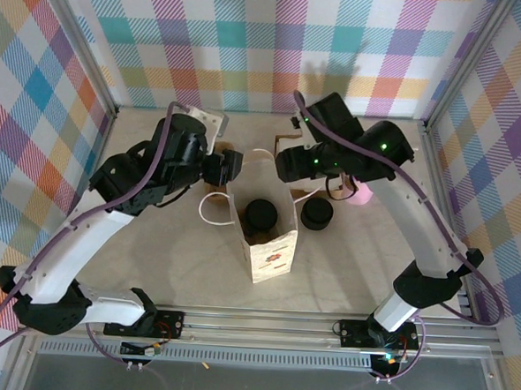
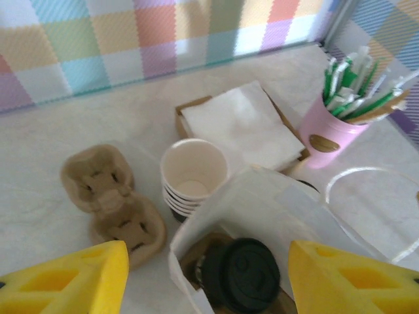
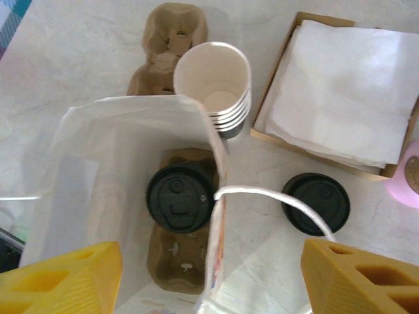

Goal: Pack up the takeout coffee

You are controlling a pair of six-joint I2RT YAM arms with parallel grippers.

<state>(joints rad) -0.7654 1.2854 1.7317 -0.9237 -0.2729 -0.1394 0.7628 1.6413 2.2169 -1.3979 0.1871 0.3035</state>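
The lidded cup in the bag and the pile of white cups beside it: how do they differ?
The lidded cup wears a black lid; the stack of cups is open, its top cup empty. The lidded cup sits in a cardboard carrier inside the white bag; the stack stands on the table outside it. The lidded cup is one; the stack is several nested. Both stand upright.
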